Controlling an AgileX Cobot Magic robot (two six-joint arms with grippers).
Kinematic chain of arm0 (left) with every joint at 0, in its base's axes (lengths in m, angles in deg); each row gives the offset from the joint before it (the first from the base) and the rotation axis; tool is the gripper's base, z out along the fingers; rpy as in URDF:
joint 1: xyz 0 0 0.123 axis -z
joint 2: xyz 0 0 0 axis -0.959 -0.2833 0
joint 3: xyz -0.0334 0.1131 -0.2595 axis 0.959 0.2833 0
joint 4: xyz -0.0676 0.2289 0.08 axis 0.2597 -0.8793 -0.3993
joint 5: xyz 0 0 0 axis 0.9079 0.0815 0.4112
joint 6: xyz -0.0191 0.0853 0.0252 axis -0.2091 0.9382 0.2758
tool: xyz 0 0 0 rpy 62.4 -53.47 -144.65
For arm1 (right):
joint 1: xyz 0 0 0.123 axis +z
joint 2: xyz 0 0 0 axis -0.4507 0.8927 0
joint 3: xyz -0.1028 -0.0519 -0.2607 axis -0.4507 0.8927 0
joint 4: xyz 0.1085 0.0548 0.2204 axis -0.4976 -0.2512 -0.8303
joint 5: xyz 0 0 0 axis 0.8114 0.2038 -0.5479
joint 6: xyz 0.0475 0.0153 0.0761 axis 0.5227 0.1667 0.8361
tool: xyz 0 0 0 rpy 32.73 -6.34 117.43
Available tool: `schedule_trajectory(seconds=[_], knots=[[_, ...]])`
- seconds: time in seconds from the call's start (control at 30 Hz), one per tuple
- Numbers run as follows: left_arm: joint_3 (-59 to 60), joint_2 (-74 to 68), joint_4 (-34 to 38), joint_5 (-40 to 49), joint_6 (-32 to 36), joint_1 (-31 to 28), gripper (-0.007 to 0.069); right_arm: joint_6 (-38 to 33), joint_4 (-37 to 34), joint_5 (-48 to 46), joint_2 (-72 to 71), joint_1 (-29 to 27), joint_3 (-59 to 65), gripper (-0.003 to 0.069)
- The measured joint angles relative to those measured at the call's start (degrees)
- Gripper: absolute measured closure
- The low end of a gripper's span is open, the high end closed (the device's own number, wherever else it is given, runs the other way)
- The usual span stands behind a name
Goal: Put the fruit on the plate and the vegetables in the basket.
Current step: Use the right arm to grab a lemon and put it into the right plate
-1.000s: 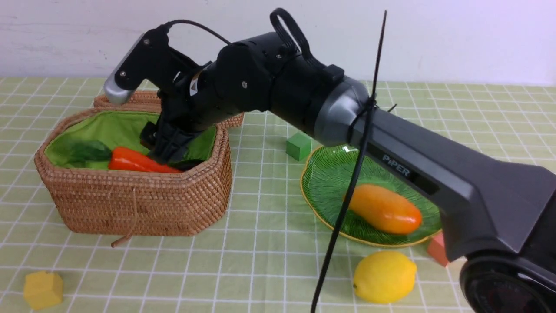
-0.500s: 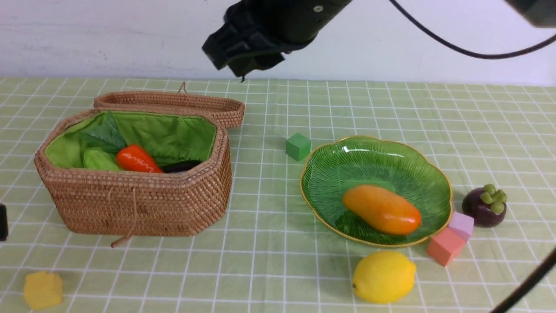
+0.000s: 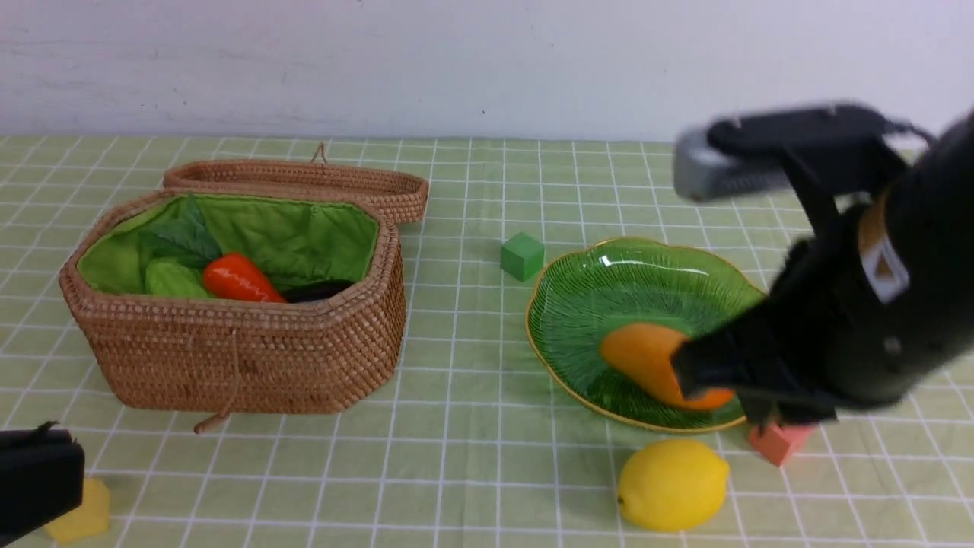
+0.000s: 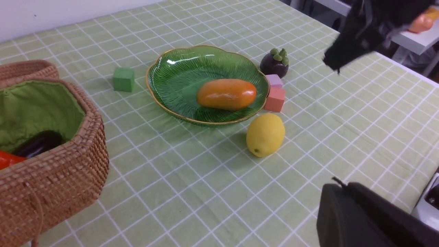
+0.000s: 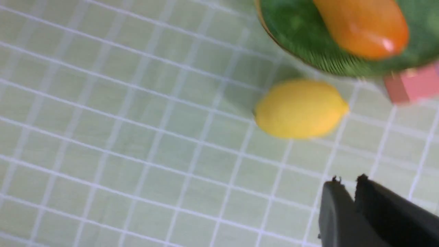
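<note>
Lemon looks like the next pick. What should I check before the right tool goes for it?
1. Lemon unobstructed: ok.
2. Right tool wide enough for it: not ok, jaws together, empty.
3. Space on the plate beside the mango: ok.
4. Left tool out of the path: ok.
5. Pink cube clear of the lemon: ok, apart.

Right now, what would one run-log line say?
basket: carrot, gourd, eggplant in | plate: mango on | lemon, mangosteen: on cloth | right gripper: by lemon, nearly shut, empty | left gripper: shut
</note>
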Motion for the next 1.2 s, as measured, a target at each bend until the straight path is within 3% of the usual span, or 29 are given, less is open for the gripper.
schedule_trajectory(seconds=[0.03,0.13,0.27,0.37,0.57,0.77,1.2], knots=[[0.0,0.0,0.1,0.0,0.0,0.0,0.0638,2.6,0.5,0.9,-0.3,0.0,2.2,0.0492],[0.0,0.0,0.4,0.0,0.0,0.0,0.0638,15.5,3.0,8.2,-0.6,-0.2,11.5,0.0302],[0.0,0.0,0.7,0.6,0.0,0.0,0.0638,23.3,7.0,18.0,1.8,-0.3,16.4,0.0069],[0.0,0.0,1.4,1.3,0.0,0.0,0.0638,27.4,9.3,22.6,4.1,-1.8,16.6,-0.0006],[0.0,0.0,2.7,2.0,0.0,0.0,0.0637,29.0,6.4,29.4,10.0,-8.5,16.6,0.0008],[0.0,0.0,2.9,2.1,0.0,0.0,0.0637,26.1,3.4,33.8,14.3,-9.6,16.6,0.0101],[0.0,0.0,2.9,1.6,0.0,0.0,0.0634,26.0,3.9,37.9,18.2,-10.0,15.9,0.0114]])
